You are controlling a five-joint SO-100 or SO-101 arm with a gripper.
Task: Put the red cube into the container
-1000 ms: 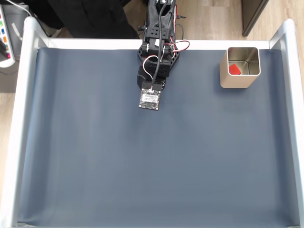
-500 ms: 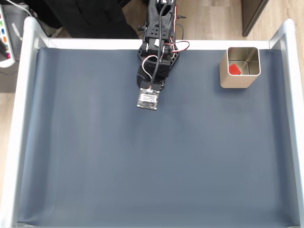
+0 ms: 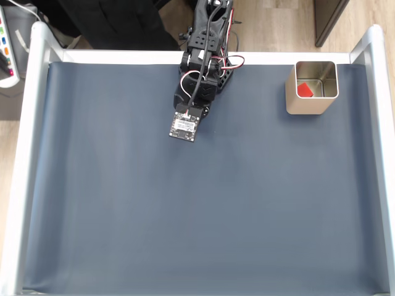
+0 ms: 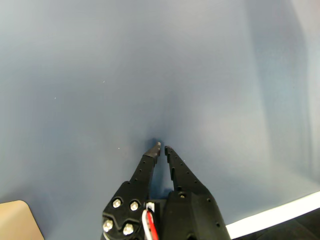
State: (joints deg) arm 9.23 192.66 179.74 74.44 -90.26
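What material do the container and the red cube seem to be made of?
The container looks like thin metal, pale silvery-beige, with a shiny, reflective inside. The red cube inside it looks matte and plain, perhaps plastic or painted wood; the view cannot settle which.

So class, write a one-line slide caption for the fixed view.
Red cube lies inside the metal container at the mat's far right corner, the arm folded near the back edge.
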